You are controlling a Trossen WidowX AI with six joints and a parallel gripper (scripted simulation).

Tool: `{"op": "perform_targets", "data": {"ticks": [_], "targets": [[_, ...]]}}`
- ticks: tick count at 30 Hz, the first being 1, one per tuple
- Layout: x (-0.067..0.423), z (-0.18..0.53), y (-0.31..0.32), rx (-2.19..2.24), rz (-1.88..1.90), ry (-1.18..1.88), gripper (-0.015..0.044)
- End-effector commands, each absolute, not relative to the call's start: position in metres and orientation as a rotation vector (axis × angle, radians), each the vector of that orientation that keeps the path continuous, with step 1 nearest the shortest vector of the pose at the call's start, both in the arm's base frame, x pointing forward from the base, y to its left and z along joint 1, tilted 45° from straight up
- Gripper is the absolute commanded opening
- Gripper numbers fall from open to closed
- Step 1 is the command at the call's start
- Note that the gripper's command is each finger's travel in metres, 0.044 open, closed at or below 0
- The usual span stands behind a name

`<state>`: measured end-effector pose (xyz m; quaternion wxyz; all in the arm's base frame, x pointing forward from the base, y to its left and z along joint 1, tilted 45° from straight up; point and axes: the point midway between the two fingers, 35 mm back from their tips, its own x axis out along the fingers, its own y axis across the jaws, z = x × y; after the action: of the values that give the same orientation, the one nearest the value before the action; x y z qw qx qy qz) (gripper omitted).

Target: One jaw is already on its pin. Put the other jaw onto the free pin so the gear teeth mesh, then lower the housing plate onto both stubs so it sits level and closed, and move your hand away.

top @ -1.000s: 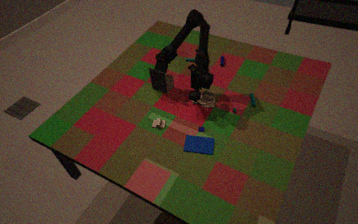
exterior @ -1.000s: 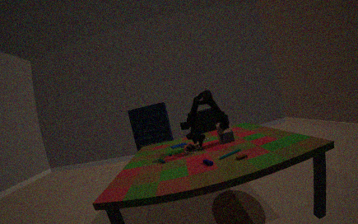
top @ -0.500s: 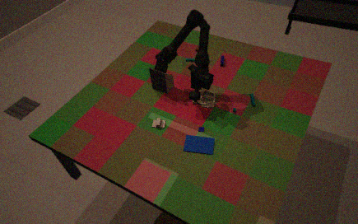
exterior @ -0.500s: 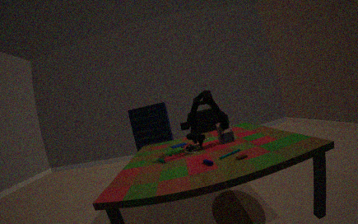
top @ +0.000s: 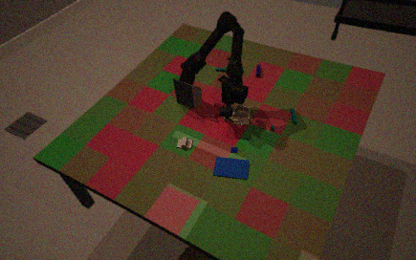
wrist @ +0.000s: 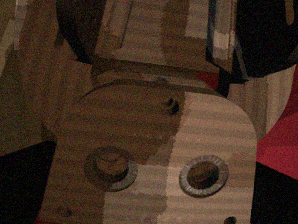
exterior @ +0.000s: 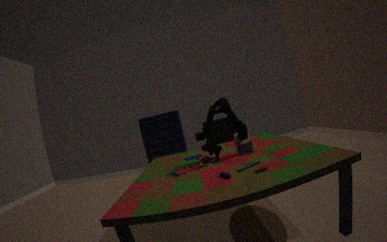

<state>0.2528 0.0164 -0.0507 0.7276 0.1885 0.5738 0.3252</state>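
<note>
The pale housing plate (wrist: pixel 145 125) (top: pixel 241 115) fills the lower wrist view, with two ringed holes. A stub end shows inside the left hole (wrist: pixel 111 166) and another inside the right hole (wrist: pixel 203 175). My gripper (wrist: pixel 150 162) (top: pixel 228 113) (exterior: pixel 211 156) is shut on the housing plate, its dark fingers either side of the raised pale block at the plate's far edge. Pale parts show beyond the plate's left and right sides. The jaws' teeth and pins are hidden under the plate. I cannot tell whether the plate is fully seated or level.
A blue slab (top: pixel 231 168) (exterior: pixel 193 157) and small blue cube (top: pixel 233 150) lie in front. A pale piece (top: pixel 185 142) lies to the left. A teal bar (top: pixel 294 116) lies right, a blue piece (top: pixel 258 71) (exterior: pixel 224 175) behind. A grey panel (top: pixel 187 93) (exterior: pixel 245 148) stands beside the arm.
</note>
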Motion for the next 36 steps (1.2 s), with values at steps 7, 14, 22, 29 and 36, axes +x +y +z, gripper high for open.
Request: {"op": "perform_targets", "data": {"ticks": [7,14,22,29,36], "targets": [[0.2530,-0.0523,0.0185,0.423,0.715,1.264,0.0351],[0.2531,-0.0526,0.0188,0.423,0.715,1.264,0.0351],[0.2534,-0.0543,0.0205,0.423,0.716,1.264,0.0351],[0.2535,-0.0549,0.0211,0.423,0.716,1.263,0.0351],[0.2537,-0.0560,0.0222,0.423,0.716,1.263,0.0351]]}}
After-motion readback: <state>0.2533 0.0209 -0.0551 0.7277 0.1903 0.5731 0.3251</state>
